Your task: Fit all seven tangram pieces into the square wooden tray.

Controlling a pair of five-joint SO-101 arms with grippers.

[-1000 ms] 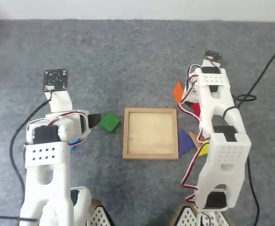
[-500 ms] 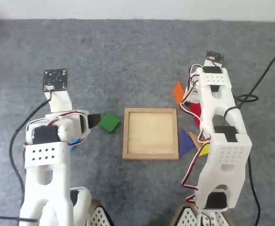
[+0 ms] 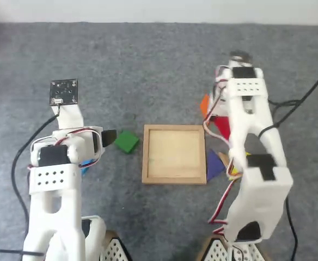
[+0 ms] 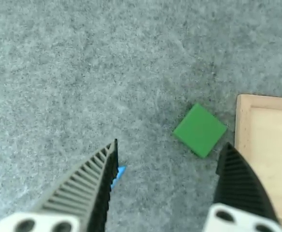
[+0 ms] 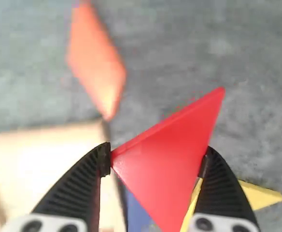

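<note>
The square wooden tray [image 3: 147, 155] lies bare between the two arms. My right gripper [image 5: 155, 155] is shut on a red triangle [image 5: 167, 159], held just off the tray's far right corner [image 5: 39, 154]. In the high view the red triangle [image 3: 221, 126] peeks out from under the right arm. An orange parallelogram [image 3: 204, 105] lies beyond it. Purple [image 3: 214, 163], tan [image 3: 224, 157] and yellow [image 3: 234, 172] pieces lie right of the tray. My left gripper [image 4: 170, 150] stands open near a green square [image 4: 200, 129] that rests left of the tray [image 4: 266, 145]. A blue piece [image 4: 118, 175] shows by one finger.
Grey carpet covers the table. The right arm's cables [image 3: 303, 95] trail to the right. A black square circuit board sits on the left arm. The carpet beyond the tray is open.
The right arm has risen and swung a little toward the tray, bringing the red triangle with it. The left arm and green square have stayed put.
</note>
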